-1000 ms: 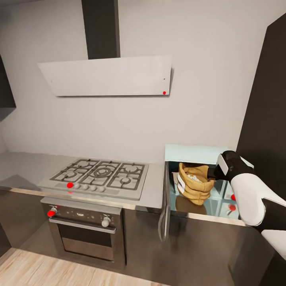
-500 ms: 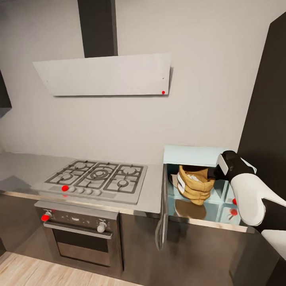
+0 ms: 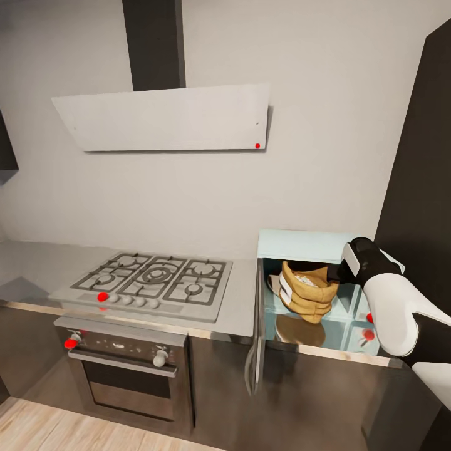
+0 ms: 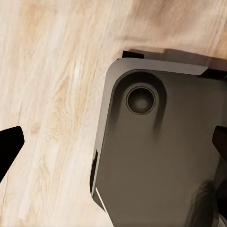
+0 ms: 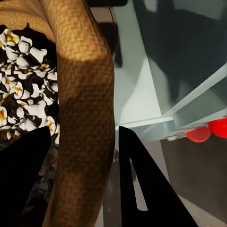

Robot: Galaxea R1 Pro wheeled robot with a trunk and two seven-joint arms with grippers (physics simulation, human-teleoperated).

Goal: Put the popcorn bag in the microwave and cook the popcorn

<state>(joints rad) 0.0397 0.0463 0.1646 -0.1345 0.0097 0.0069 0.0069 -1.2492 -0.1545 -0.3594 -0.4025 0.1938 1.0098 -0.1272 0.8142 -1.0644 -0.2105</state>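
1. Two claws matter here, and your right claw (image 5: 80,175) is the busy one: its dark fingers (image 5: 142,184) straddle the rolled rim of the popcorn bag (image 3: 307,291), one inside among the popcorn (image 5: 23,94) and one outside, so it holds the sack by its wall
2. You hold the bag by the rim because that keeps its mouth upward; the head view shows it leaning a little toward the door side, inside the microwave (image 3: 300,241) cavity, seemingly just above the round turntable (image 3: 300,329)
3. Whether the bag's base already touches that plate you cannot tell from these views
4. Your microwave door (image 3: 257,338) hangs swung out toward you at the cavity's left edge, which leaves the opening free for the right arm reaching in from the side
5. Popcorn already looks puffed and white with yellow specks
6. Your left claw (image 4: 113,142) points down at the wooden floor (image 4: 52,71) and the robot's base (image 4: 161,156), parked out of the way; its fingertips sit wide apart, holding nothing
7. Next, by my judgement, you lower, release and withdraw without tipping the sack
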